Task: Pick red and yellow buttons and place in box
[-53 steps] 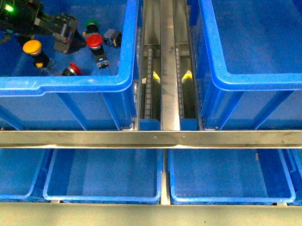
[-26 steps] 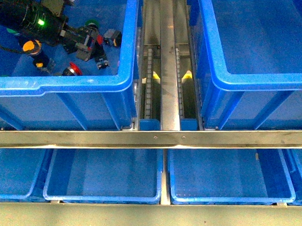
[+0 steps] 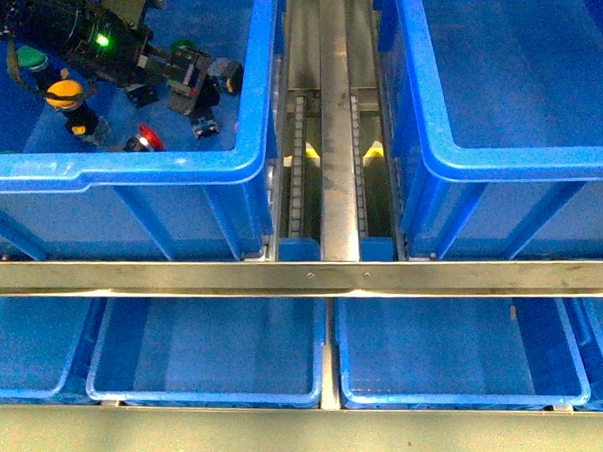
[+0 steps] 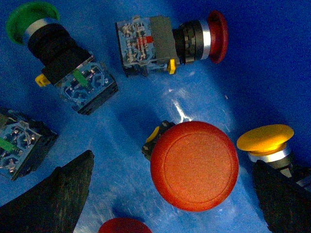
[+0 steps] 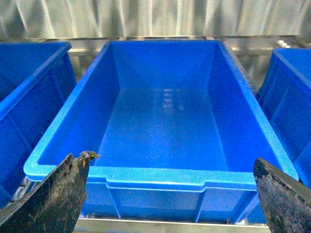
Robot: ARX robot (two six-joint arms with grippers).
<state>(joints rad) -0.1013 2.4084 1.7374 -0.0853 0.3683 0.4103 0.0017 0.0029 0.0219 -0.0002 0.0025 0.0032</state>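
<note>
In the left wrist view my open left gripper (image 4: 170, 194) hangs over a big red button (image 4: 194, 165) that stands cap up between its dark fingers (image 4: 56, 196). A yellow button (image 4: 265, 138) sits close to the other finger. A second red button (image 4: 216, 36) lies on its side, and a third red cap (image 4: 124, 225) shows at the frame edge. From the front, the left gripper (image 3: 190, 76) is low inside the left crate (image 3: 129, 168), near a yellow button (image 3: 66, 93) and a red one (image 3: 146, 140). My right gripper (image 5: 167, 194) is open, facing the empty box (image 5: 160, 175).
Green-capped switches (image 4: 29, 22) and loose switch bodies (image 4: 19, 148) lie among the buttons. From the front, the box (image 3: 499, 157) stands right of a metal roller channel (image 3: 336, 134). A steel rail (image 3: 304, 276) crosses in front, with shallow blue trays (image 3: 209, 390) below it.
My left arm has swung to the right and deeper into the left crate. The red button it passed over is now hidden under the gripper in the front view.
</note>
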